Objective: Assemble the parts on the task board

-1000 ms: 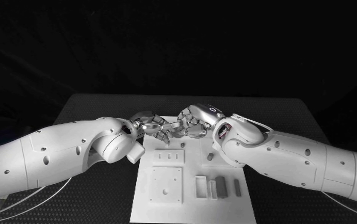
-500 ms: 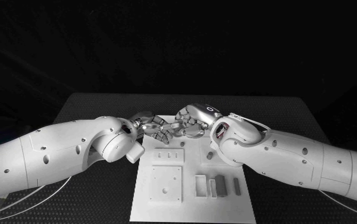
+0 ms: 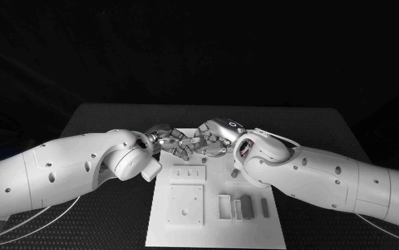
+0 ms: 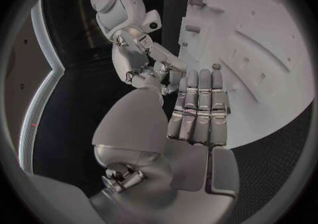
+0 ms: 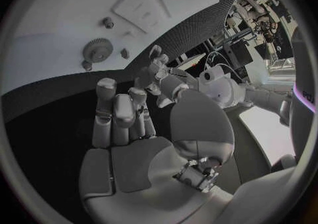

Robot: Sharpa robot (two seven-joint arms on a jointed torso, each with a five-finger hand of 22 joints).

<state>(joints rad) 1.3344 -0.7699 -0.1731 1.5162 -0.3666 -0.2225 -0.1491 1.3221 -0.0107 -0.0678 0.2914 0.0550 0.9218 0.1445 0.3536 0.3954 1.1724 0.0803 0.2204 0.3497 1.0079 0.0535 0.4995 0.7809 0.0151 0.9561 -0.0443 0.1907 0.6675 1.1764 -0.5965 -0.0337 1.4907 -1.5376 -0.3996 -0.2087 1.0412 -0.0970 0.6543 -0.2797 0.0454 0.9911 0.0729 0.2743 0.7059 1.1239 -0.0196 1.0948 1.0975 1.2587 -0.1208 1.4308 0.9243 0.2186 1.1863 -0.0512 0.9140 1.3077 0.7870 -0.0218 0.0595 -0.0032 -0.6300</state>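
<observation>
The white task board (image 3: pixel 216 233) lies lengthwise in the middle of the table. My left hand (image 3: pixel 169 141) and right hand (image 3: pixel 218 137) meet fingertip to fingertip above its far end. In the left wrist view the left hand (image 4: pixel 197 108) has straight fingers lying side by side, thumb apart, nothing in it, with the right hand (image 4: pixel 135 60) facing it. In the right wrist view the right hand (image 5: pixel 122 120) has half-bent fingers with nothing seen in them. A grey gear (image 5: pixel 97 50) and small pegs (image 5: pixel 107 22) lie on the board (image 5: pixel 60 17) beyond the fingers.
Two raised white plates (image 3: pixel 187 204) (image 3: pixel 188 174) sit on the board's left half. Grey bars (image 3: pixel 245 208) (image 3: pixel 264 207) lie on its near right, and a small peg (image 3: pixel 234 175) stands beside my right forearm. Black mat surrounds the board.
My right hand has crept a little to the left, closer against the left hand's fingertips. The left hand has hardly moved. The parts on the board lie as before.
</observation>
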